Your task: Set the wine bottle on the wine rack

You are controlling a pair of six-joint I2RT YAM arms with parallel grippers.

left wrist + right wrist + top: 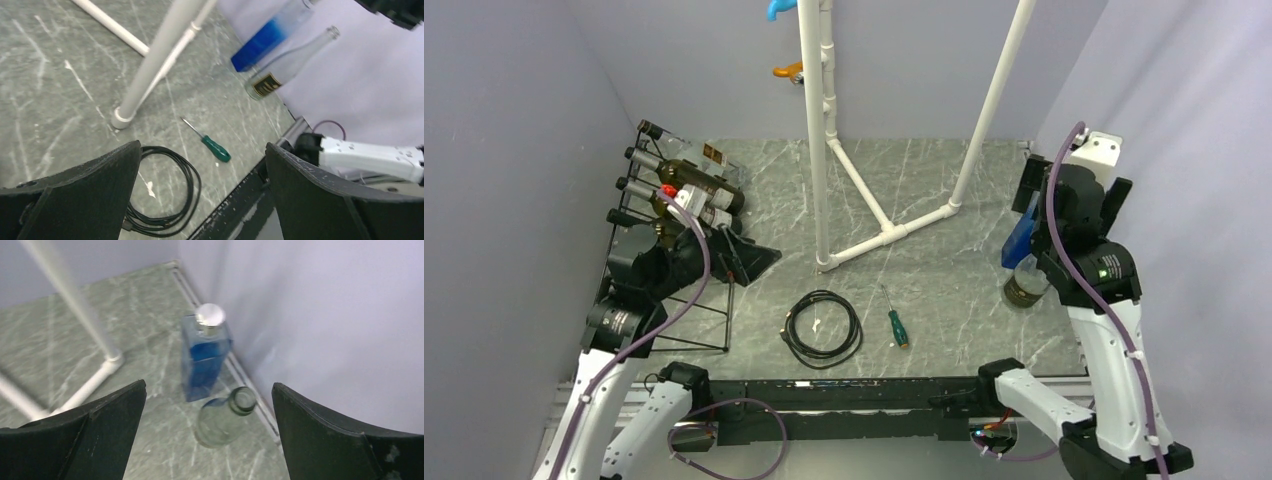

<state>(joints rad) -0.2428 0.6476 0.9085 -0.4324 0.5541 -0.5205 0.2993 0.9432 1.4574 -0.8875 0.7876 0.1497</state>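
Left gripper and right gripper both stand spread, holding nothing. Lower centre in the right wrist view, one clear wine bottle stands on the desk beside one blue bottle. Upper left from above, the rack shows four bottle necks, its front hidden by the left arm.

A lab test cell: blank lavender walls enclose a marbled tabletop and white pipe frame.
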